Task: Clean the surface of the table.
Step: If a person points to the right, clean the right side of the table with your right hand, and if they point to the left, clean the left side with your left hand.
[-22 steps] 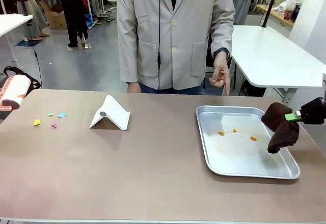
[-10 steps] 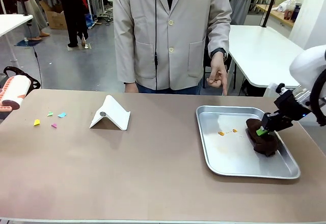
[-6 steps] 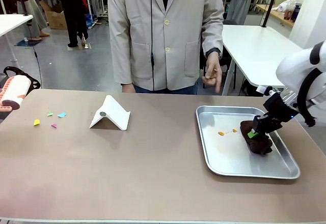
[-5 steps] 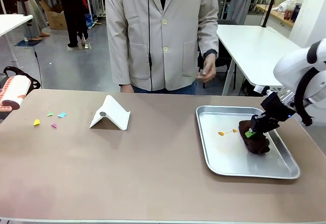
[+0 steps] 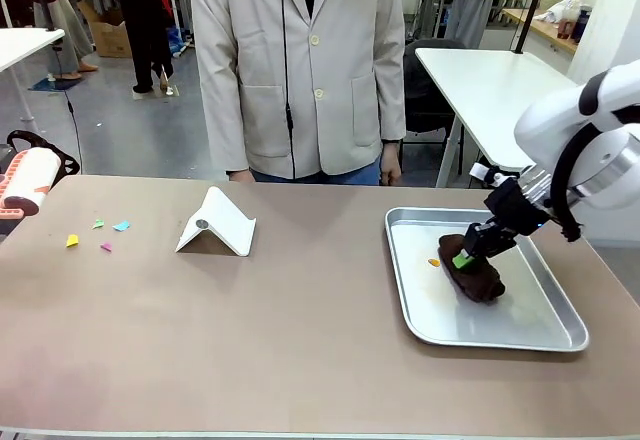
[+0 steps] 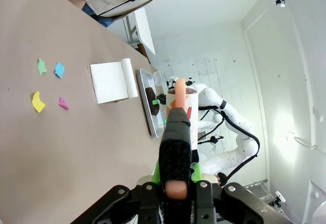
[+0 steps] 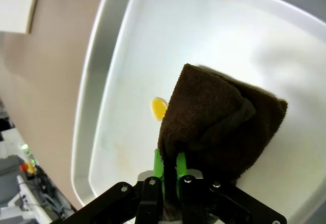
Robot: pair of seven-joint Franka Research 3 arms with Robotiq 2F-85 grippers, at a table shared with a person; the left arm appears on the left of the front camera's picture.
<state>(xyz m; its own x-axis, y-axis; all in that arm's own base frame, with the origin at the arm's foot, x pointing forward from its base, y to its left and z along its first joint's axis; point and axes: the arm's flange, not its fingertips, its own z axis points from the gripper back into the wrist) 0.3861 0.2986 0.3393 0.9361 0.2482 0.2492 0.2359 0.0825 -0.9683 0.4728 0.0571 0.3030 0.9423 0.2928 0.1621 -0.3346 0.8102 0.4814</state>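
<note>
Table (image 5: 300, 340) bears a tray (image 5: 545, 305) at its right edge, where the right gripper (image 5: 462, 260) clenches a brown cloth (image 5: 480, 282) to wipe an orange spot (image 5: 434, 262); left gripper (image 6: 175, 172) grasps a lint roller (image 6: 176, 132).

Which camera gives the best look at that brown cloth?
The right wrist view: the brown cloth sits large and close, pinched by the right gripper on the tray beside an orange spot. The front view shows it small, below the gripper; the left wrist view, a far dark speck.
</note>
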